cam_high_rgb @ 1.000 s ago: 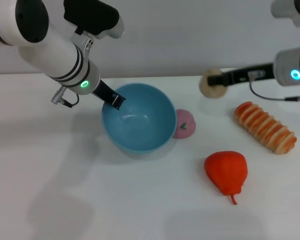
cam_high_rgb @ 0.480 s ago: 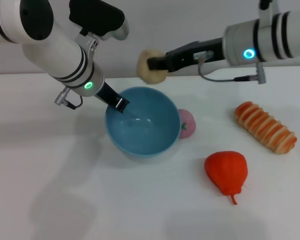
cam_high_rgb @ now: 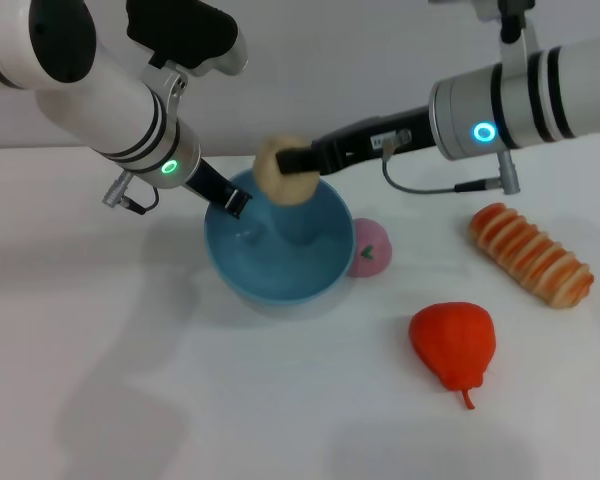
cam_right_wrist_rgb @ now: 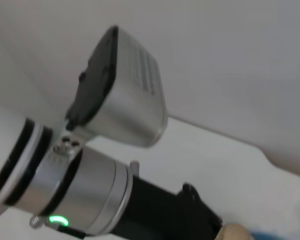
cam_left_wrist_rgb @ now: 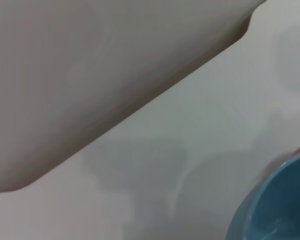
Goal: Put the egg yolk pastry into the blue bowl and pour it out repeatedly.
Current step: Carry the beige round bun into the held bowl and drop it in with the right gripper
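The light-blue bowl (cam_high_rgb: pixel 280 250) stands on the white table left of centre; its rim (cam_left_wrist_rgb: pixel 280 200) also shows in the left wrist view. My left gripper (cam_high_rgb: pixel 230 203) is shut on the bowl's far-left rim. A pale beige egg yolk pastry (cam_high_rgb: pixel 283 170) hangs above the bowl's back edge, with my right gripper (cam_high_rgb: pixel 290 163) shut on it, reaching in from the right. A sliver of the pastry (cam_right_wrist_rgb: pixel 235 233) shows in the right wrist view, next to the left arm's wrist (cam_right_wrist_rgb: pixel 90 185).
A pink ball with a green mark (cam_high_rgb: pixel 369 248) touches the bowl's right side. A red pear-shaped fruit (cam_high_rgb: pixel 453 343) lies in front at the right. An orange-striped bread roll (cam_high_rgb: pixel 529 255) lies at the far right.
My right arm has swung left from the right side, carrying the pastry over the table and up above the bowl. The left gripper has kept its hold on the rim.
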### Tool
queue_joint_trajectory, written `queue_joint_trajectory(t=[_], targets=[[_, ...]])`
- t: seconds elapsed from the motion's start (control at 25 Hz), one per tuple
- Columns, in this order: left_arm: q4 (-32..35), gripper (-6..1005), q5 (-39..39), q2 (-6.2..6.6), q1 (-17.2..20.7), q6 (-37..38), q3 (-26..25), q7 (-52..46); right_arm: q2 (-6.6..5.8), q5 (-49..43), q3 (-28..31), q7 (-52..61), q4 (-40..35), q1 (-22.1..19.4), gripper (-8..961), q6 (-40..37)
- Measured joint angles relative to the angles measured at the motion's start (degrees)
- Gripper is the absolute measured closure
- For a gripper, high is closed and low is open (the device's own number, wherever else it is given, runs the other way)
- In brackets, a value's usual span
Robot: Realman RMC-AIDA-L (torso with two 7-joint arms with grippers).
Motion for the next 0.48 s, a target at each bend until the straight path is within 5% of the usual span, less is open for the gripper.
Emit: queue_joint_trajectory(t=[0.48], targets=[[0.0, 999, -0.2, -0.21, -0.3, 0.5, 0.2, 0.0, -0.33, -0.1, -0.2, -0.3, 3.4, -0.4, 863, -1.9]])
